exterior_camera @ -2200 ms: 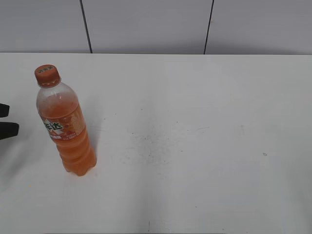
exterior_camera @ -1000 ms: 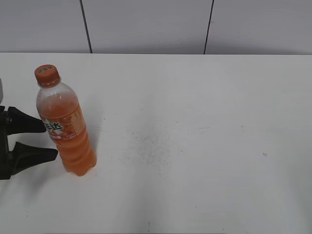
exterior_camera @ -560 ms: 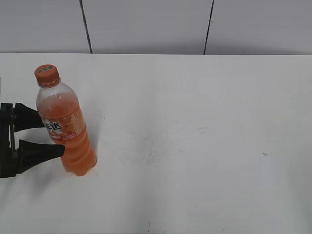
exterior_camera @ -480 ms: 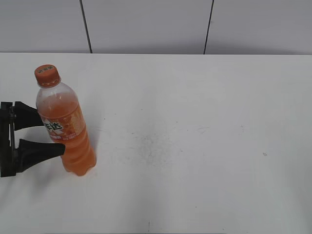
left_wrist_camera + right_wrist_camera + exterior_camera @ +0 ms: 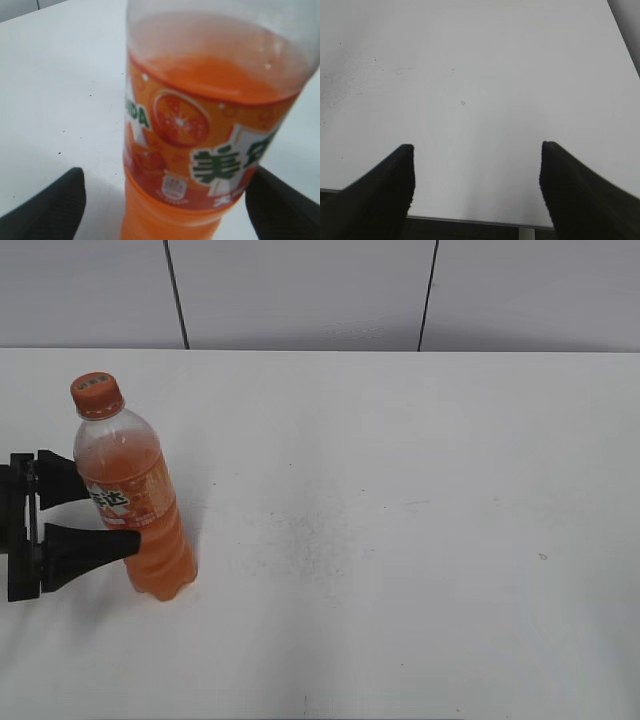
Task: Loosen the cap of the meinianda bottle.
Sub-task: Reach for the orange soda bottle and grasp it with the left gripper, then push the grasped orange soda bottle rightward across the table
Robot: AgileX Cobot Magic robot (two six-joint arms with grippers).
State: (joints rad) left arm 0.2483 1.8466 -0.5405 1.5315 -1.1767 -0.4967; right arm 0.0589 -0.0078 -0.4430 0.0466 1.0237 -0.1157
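Our left gripper (image 5: 105,510) has slid in from the bench's (image 5: 400,540) left edge so its wide-open black fingers (image 5: 85,545) now flank, without yet clamping, the tall clear orange-filled meinianda bottle (image 5: 135,500), probably to brace it upright while the small orange cap (image 5: 97,394) gets twisted; the right gripper (image 5: 476,185) hangs open, empty.

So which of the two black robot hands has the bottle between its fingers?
The left hand: its open fingers straddle the tall clear plastic bottle of orange soda. The right hand hangs open over bare white table.
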